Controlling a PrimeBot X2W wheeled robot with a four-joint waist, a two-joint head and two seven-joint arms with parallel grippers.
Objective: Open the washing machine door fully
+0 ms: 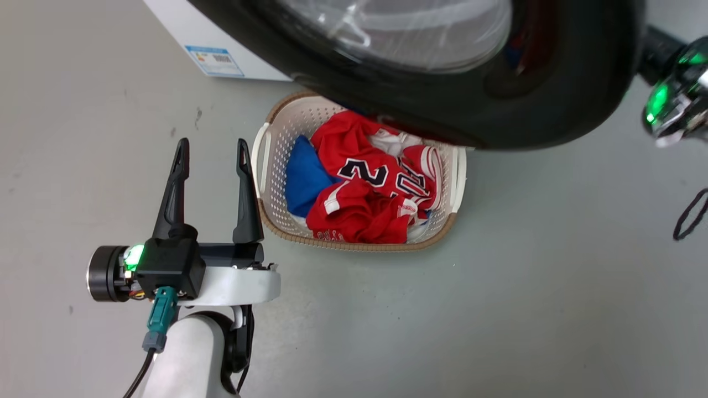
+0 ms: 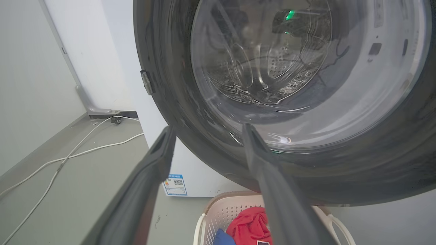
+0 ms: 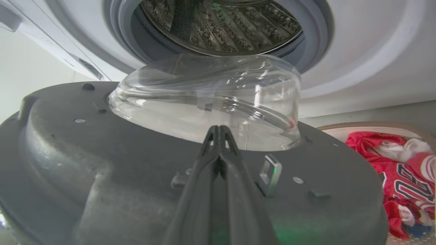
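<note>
From the head, the laundry basket (image 1: 354, 246) sits on the floor, holding a red jersey (image 1: 365, 177). The washing machine door (image 1: 553, 99) hangs above the basket's far end, its black rim hiding the far edge. The washing machine (image 1: 193, 33) stands beyond the basket's far-left corner. The left claw (image 1: 212, 146) hovers just beside the basket's left rim. Its fingers are spread, hold nothing, and point away from the robot on a level forearm. The right arm's green-lit wrist (image 1: 672, 94) sits past the basket's far-right corner, close against the door's rim.

The left wrist view looks forward, with the basket (image 2: 218, 211) low in view. The left claw (image 2: 207, 131) is open, and the door's (image 2: 374, 170) outer face and glass bulge are ahead of it, apart from the fingertips. The machine's (image 2: 190, 180) white front is behind.

In the right wrist view the basket (image 3: 374, 126) lies to the right. The right claw (image 3: 219, 129) has its fingers pressed together on nothing. It reaches along the door's (image 3: 102, 163) grey inner face, tips at the foot of the glass bowl; I cannot tell if they touch. The machine's (image 3: 357, 51) drum gapes beyond, so the door stands partly swung out.

The right arm seems nearer and on the inner side, so pushing the door away from the drum should widen the swing.
</note>
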